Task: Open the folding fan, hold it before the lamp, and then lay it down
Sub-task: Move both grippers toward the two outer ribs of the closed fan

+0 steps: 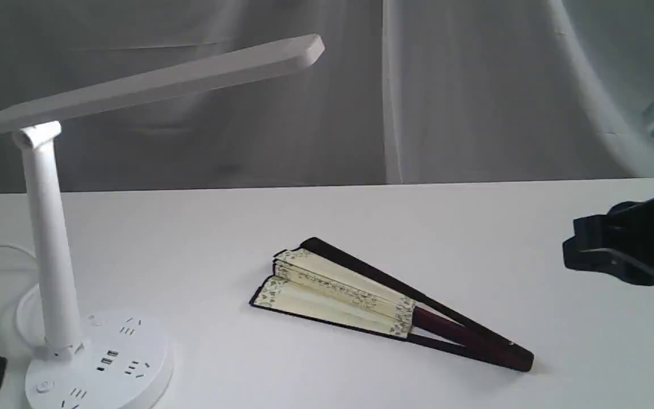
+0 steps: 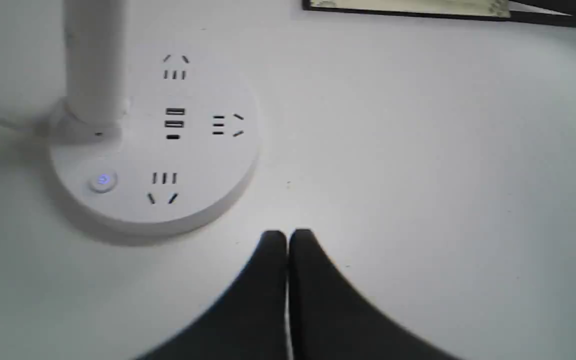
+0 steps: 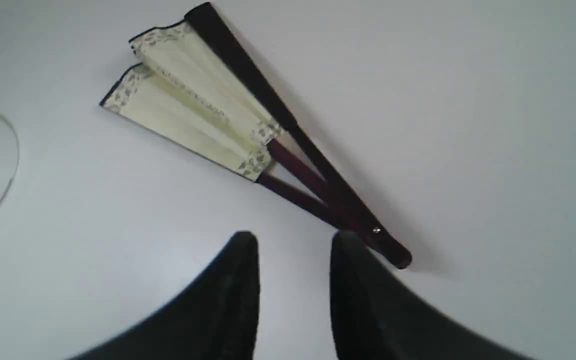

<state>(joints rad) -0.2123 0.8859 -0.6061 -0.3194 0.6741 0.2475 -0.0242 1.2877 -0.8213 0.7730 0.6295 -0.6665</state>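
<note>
- Fan [image 1: 361,295]: flat on table [image 1: 531,227], about mid-scene, well apart from lamp [image 1: 49,238]. Nothing is holding it.
- Fan is only part spread: a few cream pleats show, guards form a narrow V, and the pivot [image 3: 375,230] end points toward my R side.
- R gripper [image 3: 293,245]: jaws apart w/ a clear gap, nothing between them. Wrist cam puts it just short of the pivot end. Ext cam shows the arm off to the R, clear of the fan.
- L gripper [image 2: 287,235]: fingers pressed together, empty, hovering near the lamp base [image 2: 158,150] on the L. Not touching the base as far as I can see.
- Lamp: upright, bar head angled out over the table, button [image 2: 102,181] glowing blue. Can't tell if the head itself is lit.
- Progress, my read: fan is nowhere near fully open and isn't up in front of the lamp. A part spread could mean a start or a finished lay-down, and one frame set won't settle it.
- If it's the start, all four steps remain: grab near the pivot, spread w/ L arm's help, lift before lamp, set down.
- Watch pt: guards are thin and lie flat on the table, so the pick needs a low, square approach.
</note>
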